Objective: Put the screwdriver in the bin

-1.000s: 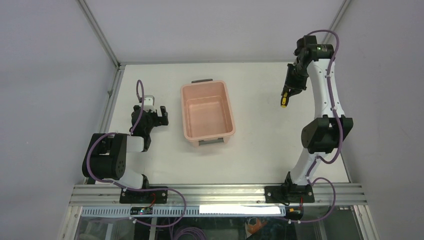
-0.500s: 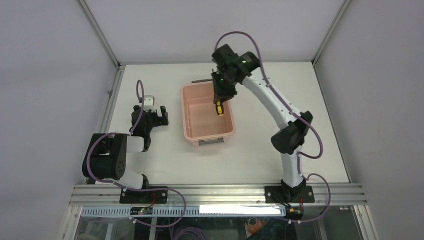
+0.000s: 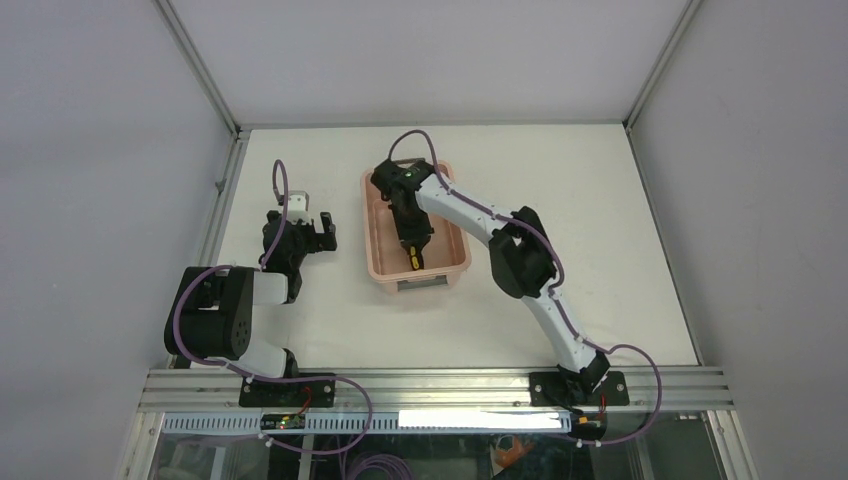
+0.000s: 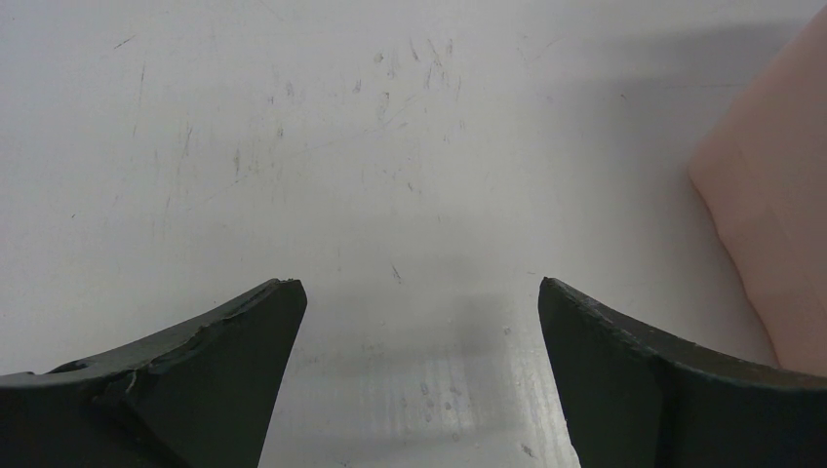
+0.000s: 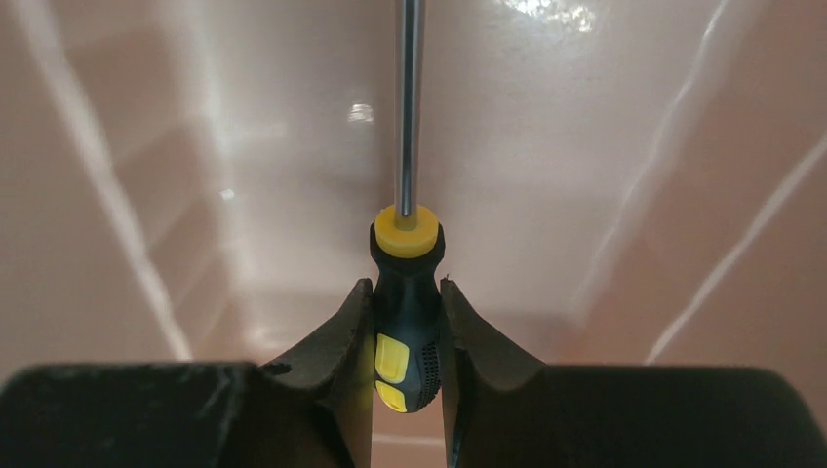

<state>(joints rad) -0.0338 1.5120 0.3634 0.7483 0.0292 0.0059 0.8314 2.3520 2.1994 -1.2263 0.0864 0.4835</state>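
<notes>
The salmon-pink bin (image 3: pixel 452 262) stands on the white table in the middle of the top view. My right gripper (image 3: pixel 413 250) reaches down inside it, shut on the screwdriver (image 3: pixel 414 262). In the right wrist view the black-and-yellow handle (image 5: pixel 407 302) sits clamped between my right gripper (image 5: pixel 407 288), and the metal shaft points away over the bin's pink floor (image 5: pixel 585 146). My left gripper (image 3: pixel 312 226) is open and empty, left of the bin. In the left wrist view my left gripper (image 4: pixel 419 292) hangs over bare table, with the bin's wall (image 4: pixel 770 205) at the right.
A grey handle (image 3: pixel 420 285) shows at the bin's near short end. A metal frame rail (image 3: pixel 225 180) runs along the table's left edge. White enclosure walls stand behind and at both sides.
My right arm has swung from the far right of the table to the left and down into the bin, carrying the screwdriver. The left arm has not moved.
</notes>
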